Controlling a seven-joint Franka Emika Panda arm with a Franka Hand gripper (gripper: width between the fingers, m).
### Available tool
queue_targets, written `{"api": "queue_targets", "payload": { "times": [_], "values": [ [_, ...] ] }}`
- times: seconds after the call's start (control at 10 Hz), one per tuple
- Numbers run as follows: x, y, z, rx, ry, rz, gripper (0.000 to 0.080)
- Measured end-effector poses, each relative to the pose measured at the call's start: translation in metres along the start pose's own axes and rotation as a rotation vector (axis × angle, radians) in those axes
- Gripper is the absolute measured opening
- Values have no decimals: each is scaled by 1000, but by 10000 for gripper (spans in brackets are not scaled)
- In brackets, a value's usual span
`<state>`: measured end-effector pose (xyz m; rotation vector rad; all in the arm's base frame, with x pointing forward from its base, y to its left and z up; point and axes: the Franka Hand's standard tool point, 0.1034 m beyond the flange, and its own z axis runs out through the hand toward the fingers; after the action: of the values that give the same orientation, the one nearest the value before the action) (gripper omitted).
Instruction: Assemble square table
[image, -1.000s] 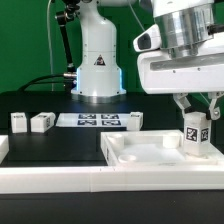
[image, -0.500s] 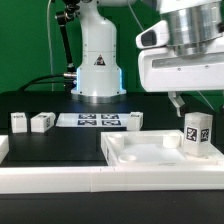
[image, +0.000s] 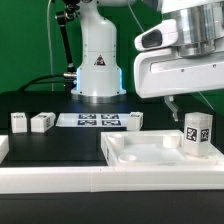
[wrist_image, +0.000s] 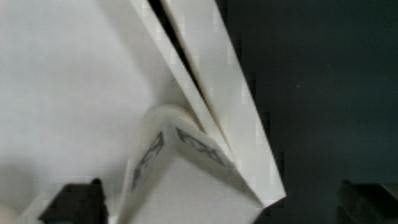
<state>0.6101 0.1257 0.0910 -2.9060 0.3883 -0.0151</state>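
The white square table top (image: 140, 152) lies at the exterior view's right, rim up. One tagged leg block (image: 197, 133) stands upright in its near right corner. My gripper (image: 194, 101) hangs open and empty just above that leg, apart from it. In the wrist view the leg (wrist_image: 192, 165) shows from above between my two dark fingertips (wrist_image: 75, 202), with the table top's rim (wrist_image: 205, 70) running past it. Three more leg blocks lie on the black table: two on the left (image: 18, 121) (image: 42, 122) and one in the middle (image: 134, 120).
The marker board (image: 88, 120) lies flat in front of the robot base (image: 97, 65). A long white rail (image: 50, 177) borders the front of the workspace. A white block end (image: 3, 148) sits at the left edge.
My gripper has opened, let go of the upright leg and left it standing in the table top's corner. Nothing else has moved.
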Motion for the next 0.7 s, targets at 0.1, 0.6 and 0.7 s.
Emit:
{"api": "queue_targets", "payload": {
  "times": [0.1, 0.6, 0.7],
  "values": [
    [-1, 2, 1, -35, 5, -151, 649],
    [4, 4, 0, -92, 17, -693, 649],
    [4, 3, 0, -98, 14, -767, 649]
  ]
}}
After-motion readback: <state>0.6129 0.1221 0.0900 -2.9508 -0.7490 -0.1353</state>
